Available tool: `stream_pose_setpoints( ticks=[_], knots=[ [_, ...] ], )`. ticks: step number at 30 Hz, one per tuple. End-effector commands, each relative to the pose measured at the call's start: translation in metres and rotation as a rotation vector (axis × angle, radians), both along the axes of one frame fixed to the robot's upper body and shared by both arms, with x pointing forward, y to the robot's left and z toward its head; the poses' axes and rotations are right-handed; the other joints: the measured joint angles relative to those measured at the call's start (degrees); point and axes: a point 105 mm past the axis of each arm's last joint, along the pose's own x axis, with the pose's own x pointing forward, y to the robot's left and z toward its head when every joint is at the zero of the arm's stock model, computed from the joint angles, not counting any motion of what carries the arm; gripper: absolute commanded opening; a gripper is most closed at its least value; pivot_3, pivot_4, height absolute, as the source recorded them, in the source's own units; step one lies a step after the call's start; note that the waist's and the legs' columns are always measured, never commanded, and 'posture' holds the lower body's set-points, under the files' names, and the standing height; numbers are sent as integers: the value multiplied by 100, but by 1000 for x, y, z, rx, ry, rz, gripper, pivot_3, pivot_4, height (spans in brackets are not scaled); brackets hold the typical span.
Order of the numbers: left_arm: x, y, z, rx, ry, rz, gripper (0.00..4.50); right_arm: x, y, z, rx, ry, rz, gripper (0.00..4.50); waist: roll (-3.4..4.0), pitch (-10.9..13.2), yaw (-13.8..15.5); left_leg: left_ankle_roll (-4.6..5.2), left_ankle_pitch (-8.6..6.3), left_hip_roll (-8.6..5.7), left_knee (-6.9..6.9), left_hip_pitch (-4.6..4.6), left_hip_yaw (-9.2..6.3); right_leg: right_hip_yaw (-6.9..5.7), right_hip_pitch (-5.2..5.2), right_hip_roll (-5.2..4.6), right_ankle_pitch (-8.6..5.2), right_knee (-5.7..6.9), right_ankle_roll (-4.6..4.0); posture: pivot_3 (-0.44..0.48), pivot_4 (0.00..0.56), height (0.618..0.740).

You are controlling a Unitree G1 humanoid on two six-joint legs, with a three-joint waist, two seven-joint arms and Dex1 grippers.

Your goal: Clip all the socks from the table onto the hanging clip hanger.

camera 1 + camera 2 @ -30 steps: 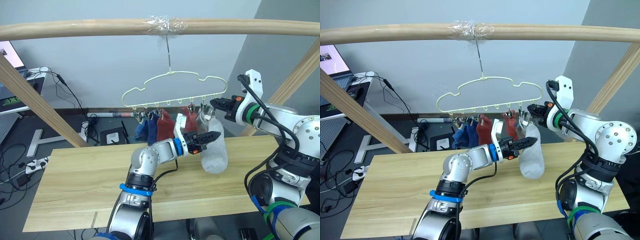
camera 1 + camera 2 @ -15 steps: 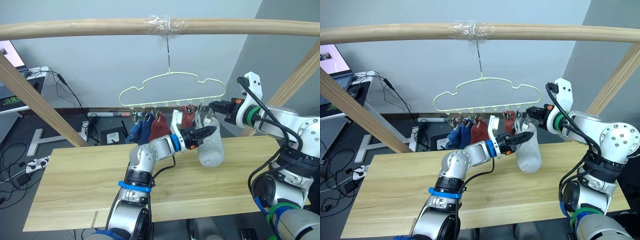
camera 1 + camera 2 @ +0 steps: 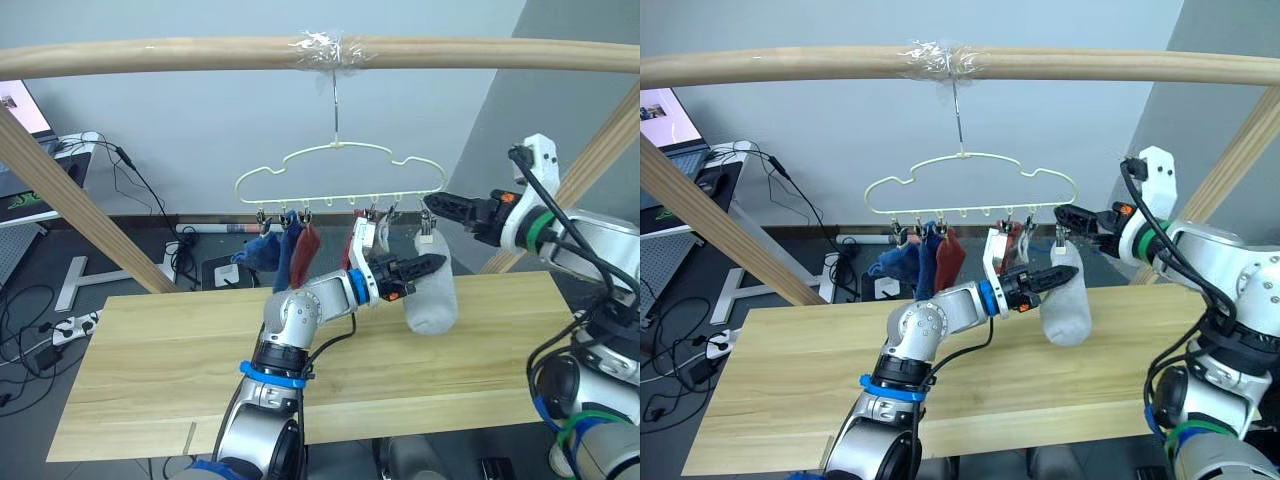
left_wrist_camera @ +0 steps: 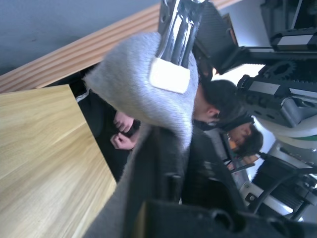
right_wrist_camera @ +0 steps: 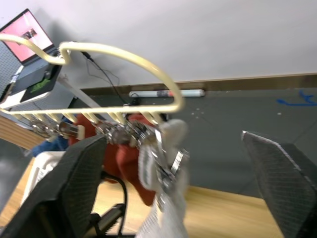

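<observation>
The hanger (image 3: pixel 340 175) hangs by its hook from a taped spot on the wooden pole (image 3: pixel 150 55) above the tabletop (image 3: pixel 150 370), w/ its row of clips carrying the socks: blue ones (image 3: pixel 262 252) and a red one (image 3: pixel 304 250) bunched toward the robot's left, another red sock (image 3: pixel 1006 240) near the middle, and a grey sock (image 3: pixel 432 295) dangling off the clip at the right end. The left gripper (image 3: pixel 415 268) has its jaws closed on the grey sock just below that clip; the left wrist view shows the metal clip biting the sock's cuff right beyond the black fingers (image 4: pixel 163 163), so the grip looks meant to steady the fabric while the clip takes hold. The right gripper (image 3: pixel 440 205) sits just beside the end clip w/ jaws spread wide apart, holding nothing, probably just off the clip after pressing it open. Tabletop is pale plank wood, no socks lying on it in the eye views, so the job looks about done. Beyond: grey wall, dark floor w/ cables, a monitor (image 3: pixel 18 108) at far left.
</observation>
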Motion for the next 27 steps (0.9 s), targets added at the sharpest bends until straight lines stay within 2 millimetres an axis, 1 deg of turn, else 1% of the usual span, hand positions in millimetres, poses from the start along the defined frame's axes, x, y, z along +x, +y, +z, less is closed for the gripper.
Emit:
stream_pose_setpoints(
  ticks=[1, 3, 5, 6, 8, 10, 12, 13, 15, 16, 17, 18, 20, 21, 23, 24, 25, 27],
  knots=[
    [-5, -2, 2, -7, -18, -10, 1828, -13, 3, 10, -11, -84, 28, 4500, 0, 0, -2, 0, 0, 0, 0, -1, 1, 1, -1, 0, 0, 1, 0, 13, 129, 740],
    [-4, 7, -11, 40, -11, 6, 2413, -21, -1, 2, -55, -91, 16, 4500, 2, -2, -4, 0, 0, 0, 3, 0, 1, 1, -1, 0, 0, 2, 0, 15, 125, 740],
    [-4, 23, -28, 113, -31, 21, 2986, -30, -3, -8, -96, -95, 10, 4500, 7, -6, -9, 0, 0, 0, 2, 0, 0, 0, -1, 1, 0, 3, 1, 21, 117, 740],
    [-6, 34, -36, 156, -52, 21, 3290, -35, -4, -14, -117, -95, 13, 4500, 10, -8, -33, -1, 0, 0, 2, 1, 1, 2, -1, 1, 0, 2, 1, 20, 114, 740],
    [-7, 63, -50, 258, -103, 37, 3869, -48, -6, -26, -130, -78, 24, 4500, 17, -12, -43, -1, 1, 6, -3, 6, 6, 7, -3, 6, 0, 5, 1, 29, 110, 740],
    [-5, 97, -56, 365, -204, 73, 4468, -59, -10, -38, -156, -63, 28, 4500, 19, -13, -31, -2, 1, 13, -4, 9, 4, 7, -4, 14, 0, 9, 1, 41, 109, 740],
    [-2, 131, -52, 443, -308, 115, 4468, -71, -13, -48, -203, -58, 42, 4500, 21, -14, -8, -3, 1, 16, -3, 10, 2, 4, -5, 15, 0, 11, 1, 55, 107, 740],
    [4, 153, -46, 492, -360, 166, 4468, -78, -13, -53, -248, -57, 63, 4500, 21, -14, 9, -3, 2, 15, 0, 10, 3, 5, -4, 15, 0, 11, 1, 66, 105, 740],
    [8, 183, -37, 567, -436, 224, 4468, -86, -15, -60, -314, -66, 90, 4500, 21, -15, 34, -3, 2, 14, 7, 10, 5, 7, 2, 12, 4, 4, 8, 66, 105, 740],
    [10, 195, -35, 612, -480, 245, 4468, -89, -17, -62, -339, -75, 99, 4500, 19, -15, 51, -3, 2, 13, 12, 10, 6, 8, 3, 12, 5, 1, 10, 80, 106, 740],
    [16, 218, -35, 695, -522, 308, 4468, -92, -18, -63, -365, -94, 116, 4500, 16, -18, 68, -3, 2, 13, 13, 11, 7, 10, 5, 12, 6, -1, 13, 80, 106, 740],
    [19, 235, -34, 754, -552, 350, 4468, -95, -19, -65, -383, -109, 132, 4500, 16, -20, 76, -3, 2, 13, 14, 17, 13, 15, 9, 11, 6, -3, 13, 91, 103, 740],
    [20, 264, -27, 816, -588, 386, 4468, -99, -23, -64, -398, -158, 148, 4500, 9, -24, 103, -3, 2, 13, 13, 23, 19, 20, 11, 11, 6, -2, 14, 106, 102, 740],
    [22, 277, -20, 858, -620, 412, 4468, -100, -28, -63, -412, -186, 141, 4500, 5, -26, 108, -2, 1, 15, 12, 25, 18, 19, 10, 12, 6, -2, 14, 117, 101, 740],
    [27, 296, -5, 920, -675, 456, 4468, -104, -33, -60, -432, -237, 159, 4500, 2, -28, 140, -2, 1, 18, 10, 26, 17, 17, 9, 15, 6, -1, 14, 117, 101, 740],
    [29, 302, 4, 929, -701, 466, 4468, -106, -37, -57, -433, -264, 163, 4500, 1, -29, 159, -2, 1, 18, 11, 24, 18, 17, 9, 14, 6, -1, 14, 144, 95, 740],
    [30, 308, 14, 941, -736, 472, 4468, -107, -41, -53, -435, -287, 160, 4500, -7, -33, 176, -2, 1, 17, 12, 24, 19, 17, 10, 14, 6, -2, 14, 144, 95, 740],
    [30, 317, 25, 941, -749, 476, 4468, -108, -48, -48, -458, -319, 163, 4500, -20, -42, 225, -2, 1, 17, 14, 23, 19, 16, 11, 14, 7, -1, 13, 149, 92, 740]
  ],
)
